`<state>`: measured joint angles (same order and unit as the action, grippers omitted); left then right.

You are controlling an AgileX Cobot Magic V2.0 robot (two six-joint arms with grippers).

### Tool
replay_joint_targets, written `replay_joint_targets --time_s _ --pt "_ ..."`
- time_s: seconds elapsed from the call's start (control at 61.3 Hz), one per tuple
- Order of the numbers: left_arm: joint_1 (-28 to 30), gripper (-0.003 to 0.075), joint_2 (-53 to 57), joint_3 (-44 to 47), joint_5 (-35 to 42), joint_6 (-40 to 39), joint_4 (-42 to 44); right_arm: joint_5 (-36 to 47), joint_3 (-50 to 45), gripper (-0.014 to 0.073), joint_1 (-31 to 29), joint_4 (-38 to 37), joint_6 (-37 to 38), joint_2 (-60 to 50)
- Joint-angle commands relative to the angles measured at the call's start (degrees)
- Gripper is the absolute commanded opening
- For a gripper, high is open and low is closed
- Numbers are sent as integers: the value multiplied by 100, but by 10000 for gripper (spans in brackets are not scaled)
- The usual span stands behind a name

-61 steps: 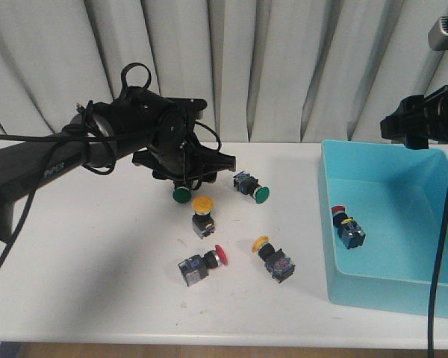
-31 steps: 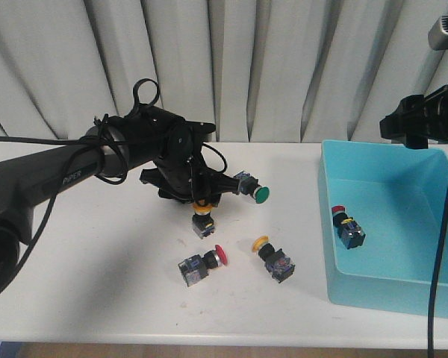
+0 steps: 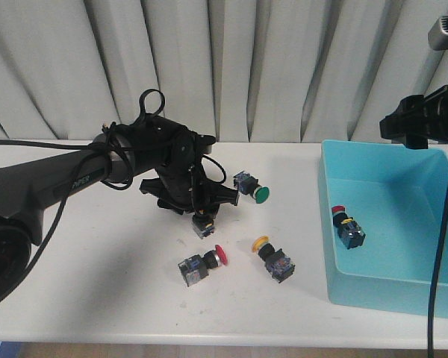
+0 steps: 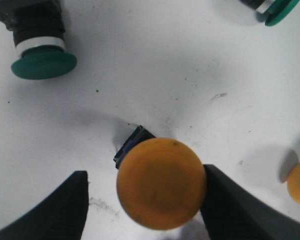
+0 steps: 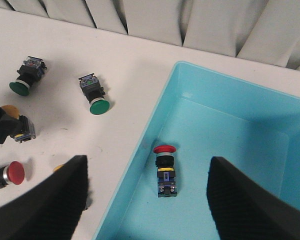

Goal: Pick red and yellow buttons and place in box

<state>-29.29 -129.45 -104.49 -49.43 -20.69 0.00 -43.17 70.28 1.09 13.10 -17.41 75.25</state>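
Observation:
A yellow button [image 4: 161, 183] stands upright on the white table with its cap between the fingers of my left gripper [image 4: 145, 172]. The gripper is open: one finger [image 4: 230, 205] touches the cap and the other [image 4: 57, 210] stands apart from it. In the front view this gripper [image 3: 198, 209] hangs low over that button [image 3: 202, 224]. A red button [image 3: 203, 265] and a second yellow button [image 3: 274, 259] lie nearer the table's front. The turquoise box [image 3: 425, 294] at the right holds one red button [image 5: 165, 170]. My right gripper [image 5: 147, 160] hovers wide open above the inside of the box.
Two green-capped buttons [image 4: 40, 45] [image 4: 270, 10] lie on the table just behind the left gripper; the front view shows one green-capped button [image 3: 252, 188] beside it. A grey curtain closes off the back of the table.
My left gripper has moved down, from above the yellow button to around its cap. The right arm has not moved.

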Motion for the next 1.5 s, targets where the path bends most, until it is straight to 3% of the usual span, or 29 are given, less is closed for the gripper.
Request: replay_joint_targets --time_s 0.0,0.375,0.685,0.799,1.027,1.288,1.484 --pt "18 449 352 -176 204 -4 -40 298 155 485 -32 87 -31 -168" --pt "18 270 341 -176 376 18 -40 298 155 485 -32 94 -31 -168" --pt "18 -7 464 -181 223 33 -99 634 -154 485 -12 94 -128 -168" --pt "18 -8 716 -181 118 399 -362 1225 -542 485 249 81 -690 -168" --pt "18 -8 1450 -181 124 1491 -1714 2604 -1441 485 1233 90 -1721 -168" --pt "18 -7 2096 -181 199 1677 -2751 4245 -2380 485 2148 90 -2216 -168" --pt "18 -7 2151 -181 93 1677 -3562 4473 -2446 485 2731 84 -2325 -150"
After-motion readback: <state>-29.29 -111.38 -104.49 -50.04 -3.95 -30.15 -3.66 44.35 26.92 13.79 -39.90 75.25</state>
